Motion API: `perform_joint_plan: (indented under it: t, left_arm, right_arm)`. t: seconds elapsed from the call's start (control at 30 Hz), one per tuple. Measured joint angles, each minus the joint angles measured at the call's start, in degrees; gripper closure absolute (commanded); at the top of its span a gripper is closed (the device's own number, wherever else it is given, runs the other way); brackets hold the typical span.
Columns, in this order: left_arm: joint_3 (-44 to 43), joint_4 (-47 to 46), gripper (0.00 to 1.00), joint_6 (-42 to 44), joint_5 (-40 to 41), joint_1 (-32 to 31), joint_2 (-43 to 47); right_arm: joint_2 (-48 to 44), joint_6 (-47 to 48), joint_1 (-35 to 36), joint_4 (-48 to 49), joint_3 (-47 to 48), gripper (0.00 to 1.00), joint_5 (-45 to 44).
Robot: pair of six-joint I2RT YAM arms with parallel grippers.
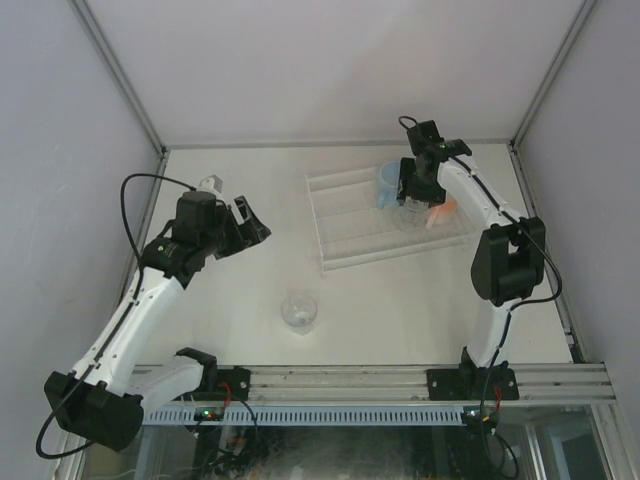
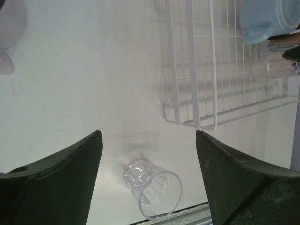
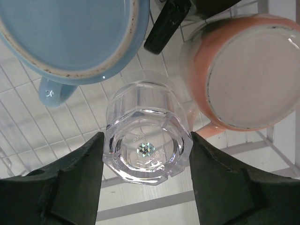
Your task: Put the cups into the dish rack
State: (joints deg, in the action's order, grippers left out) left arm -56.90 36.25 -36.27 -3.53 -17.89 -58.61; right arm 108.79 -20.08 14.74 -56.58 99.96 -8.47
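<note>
Up close, your right fingers [image 3: 146, 140] squeeze an upside-down glass [image 3: 147, 145] in the rack [image 3: 239, 146]; from above that's hard to see. Your left fingers [image 2: 147, 140] are wide open, empty, with the other glass [image 2: 153, 190] nearby.

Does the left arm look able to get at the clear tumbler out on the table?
Probably yes. The left gripper is open, the clear tumbler sits alone on bare table, framed between its fingers in the wrist view, and the dish rack stands aside.
</note>
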Motion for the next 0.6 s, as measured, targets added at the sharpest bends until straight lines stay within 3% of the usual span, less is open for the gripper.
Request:
perform_joint_plan:
  t: [0.37, 0.6]
  left_arm:
    - [-2.5, 3.1, 0.15, -0.1, 1.2, 2.1, -0.3]
    - [-2.8, 4.8, 0.15, -0.3, 3.9, 3.2, -0.1]
  right_arm:
    - [2.2, 0.7, 0.4, -2.6, 0.9, 0.29, 0.0]
    - [2.2, 0.9, 1.0, -2.8, 0.9, 0.22, -0.1]
